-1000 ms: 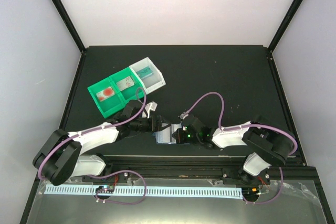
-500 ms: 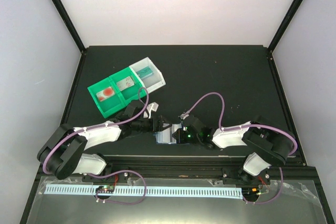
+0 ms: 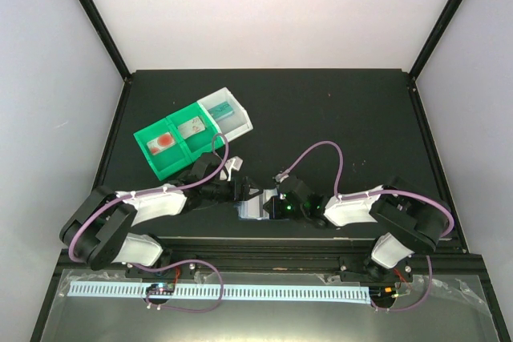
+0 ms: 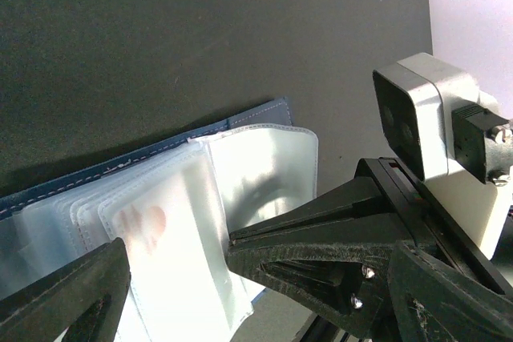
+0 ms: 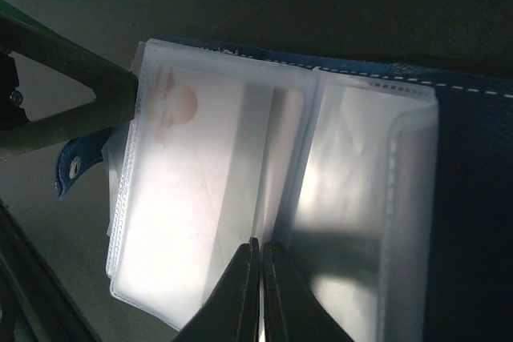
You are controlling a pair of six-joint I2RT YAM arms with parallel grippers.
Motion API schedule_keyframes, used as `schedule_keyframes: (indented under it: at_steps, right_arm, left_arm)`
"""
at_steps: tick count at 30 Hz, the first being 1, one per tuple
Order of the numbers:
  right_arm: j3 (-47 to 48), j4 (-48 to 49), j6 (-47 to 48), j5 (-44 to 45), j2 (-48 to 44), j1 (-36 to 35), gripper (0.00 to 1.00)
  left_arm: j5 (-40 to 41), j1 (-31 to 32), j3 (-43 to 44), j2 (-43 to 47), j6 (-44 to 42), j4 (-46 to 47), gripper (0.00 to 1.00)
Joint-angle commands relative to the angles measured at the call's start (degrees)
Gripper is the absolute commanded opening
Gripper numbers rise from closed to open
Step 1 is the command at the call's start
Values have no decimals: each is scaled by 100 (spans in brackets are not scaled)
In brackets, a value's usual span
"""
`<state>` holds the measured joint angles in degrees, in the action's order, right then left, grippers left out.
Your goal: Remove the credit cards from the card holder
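The card holder (image 3: 253, 204) lies open on the black table between my two grippers, its translucent pockets fanned out (image 4: 256, 158) over a blue cover (image 5: 473, 198). A whitish credit card with a red-orange patch (image 5: 184, 166) sits inside the top pocket and also shows in the left wrist view (image 4: 152, 230). My right gripper (image 5: 262, 244) is shut, pinching a pocket leaf at the fold; its tip shows in the left wrist view (image 4: 234, 242). My left gripper (image 4: 260, 250) is open, its fingers either side of the holder's end. One left finger (image 5: 72, 98) touches the pocket's edge.
A green compartment tray (image 3: 164, 167) with a white end bin (image 3: 240, 124) stands at the back left; a card with a red patch (image 3: 164, 140) and another card (image 3: 191, 127) lie in it. The holder's blue snap tab (image 5: 72, 170) sticks out towards the left gripper.
The left arm's elbow has shifted a little to the right. Both grippers and the holder stay in place.
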<state>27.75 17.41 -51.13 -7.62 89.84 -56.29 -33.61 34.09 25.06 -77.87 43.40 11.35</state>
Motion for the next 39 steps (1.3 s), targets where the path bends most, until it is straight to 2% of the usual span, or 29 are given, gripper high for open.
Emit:
schedule_keyframes:
  at_steps: [1,6,13,27,34,39]
  right_arm:
    - [-103,-132,-18,225,-6,-32,6]
    - [-103,-166,-35,260,12,-31,5]
    - [-120,-159,-54,268,4,-30,4]
    - [-199,227,-69,190,-54,-31,4]
    - [-266,297,0,231,-164,-30,12]
    - [-394,252,17,354,-322,39,14]
  left_arm:
    - [-50,-13,100,12,-90,14,89]
    - [23,-15,109,138,-215,-251,90]
    - [9,0,59,115,-198,-163,90]
    - [-384,148,-15,-112,244,594,89]
    - [-568,333,-24,-121,610,1094,89]
    - [-697,496,70,-392,764,1357,89]
